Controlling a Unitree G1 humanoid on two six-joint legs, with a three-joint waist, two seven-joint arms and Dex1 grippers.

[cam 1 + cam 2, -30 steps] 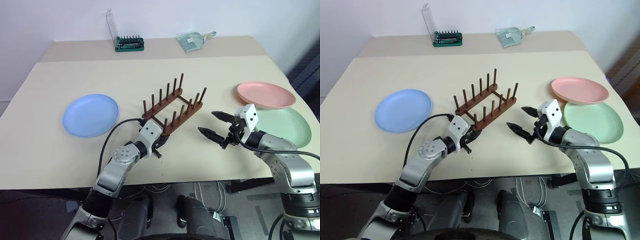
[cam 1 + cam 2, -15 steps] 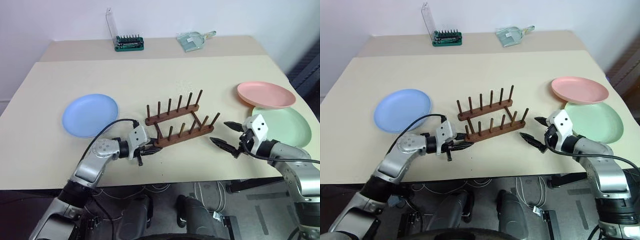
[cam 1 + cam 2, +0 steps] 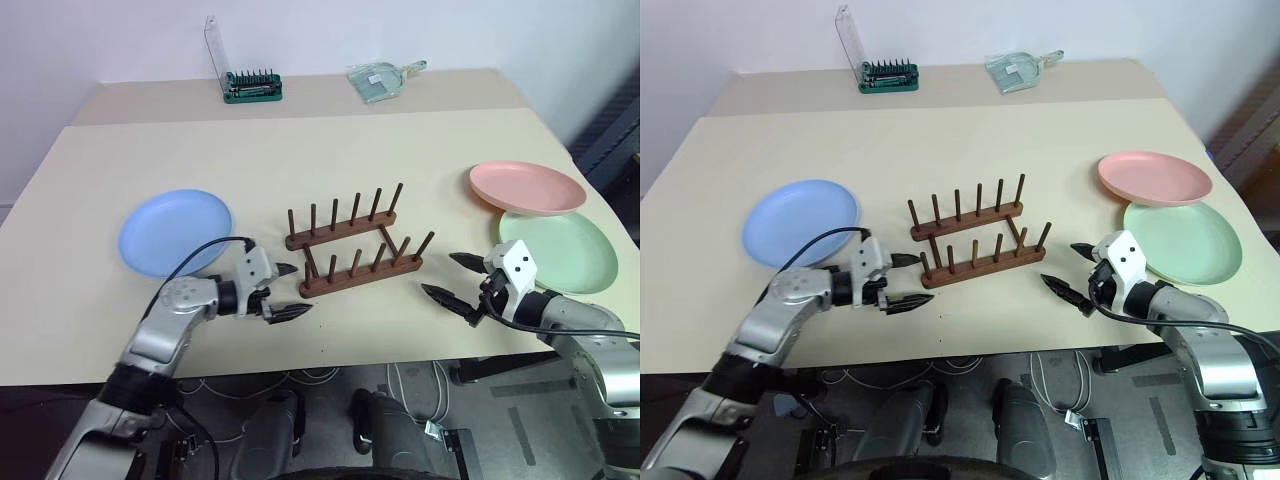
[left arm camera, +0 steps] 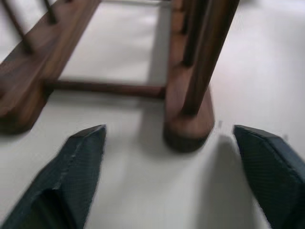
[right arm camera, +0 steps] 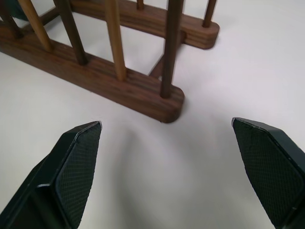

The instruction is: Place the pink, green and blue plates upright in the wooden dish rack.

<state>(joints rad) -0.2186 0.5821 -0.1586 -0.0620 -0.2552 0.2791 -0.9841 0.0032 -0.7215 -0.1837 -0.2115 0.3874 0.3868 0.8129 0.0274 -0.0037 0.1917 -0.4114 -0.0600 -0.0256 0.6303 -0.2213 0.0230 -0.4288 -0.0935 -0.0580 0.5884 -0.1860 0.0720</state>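
The dark brown wooden dish rack [image 3: 355, 250] stands empty on the table's middle, its two peg rows running left to right. My left gripper [image 3: 295, 290] is open just off the rack's left end, and the near rail's end [image 4: 188, 129] lies ahead between its fingers without touching them. Beyond the rack's right end my right gripper [image 3: 442, 275] is open and empty, a short gap away. The blue plate [image 3: 175, 232] lies flat at the left. At the right, the pink plate [image 3: 527, 187] rests with its near edge over the green plate [image 3: 560, 250].
A green-based screwdriver bit holder [image 3: 252, 88] with a clear lid and a clear plastic scoop [image 3: 385, 78] sit at the far edge of the table. The table's front edge [image 3: 330, 360] runs close below both grippers.
The rack swung from slanted to lying across the table. My left gripper then opened, let go of its left end and drew left. My right gripper backed off to the right.
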